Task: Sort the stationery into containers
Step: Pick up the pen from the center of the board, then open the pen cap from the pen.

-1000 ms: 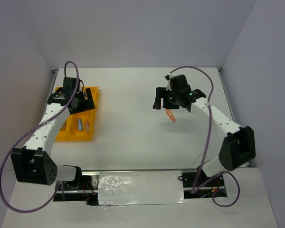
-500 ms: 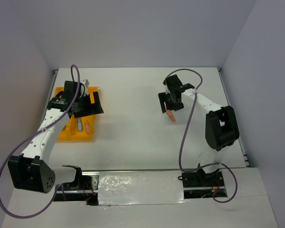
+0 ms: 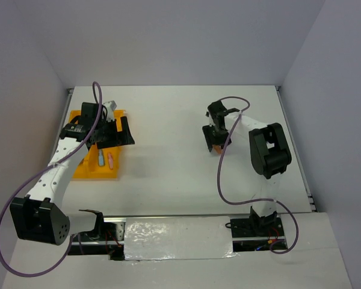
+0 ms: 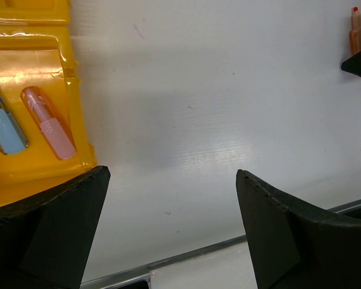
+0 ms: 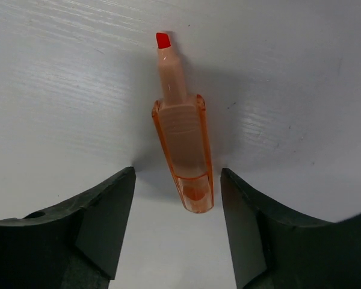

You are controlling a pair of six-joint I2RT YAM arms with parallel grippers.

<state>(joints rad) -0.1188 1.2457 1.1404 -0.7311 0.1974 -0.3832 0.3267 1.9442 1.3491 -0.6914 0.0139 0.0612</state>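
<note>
On tabletop, right fingers parted, flanking orange piece untouched — left fingers wide by tray edge.

The orange piece is flanked by the jaws of the right gripper, with a narrow gap left on each side. Bare tabletop is spread between it and the tray, whose right edge is overhung by the left gripper. Three sides are closed by walls.

Robotics lab test cell: bare grey walls, white table, loose purple cabling, foil-taped front edge.
</note>
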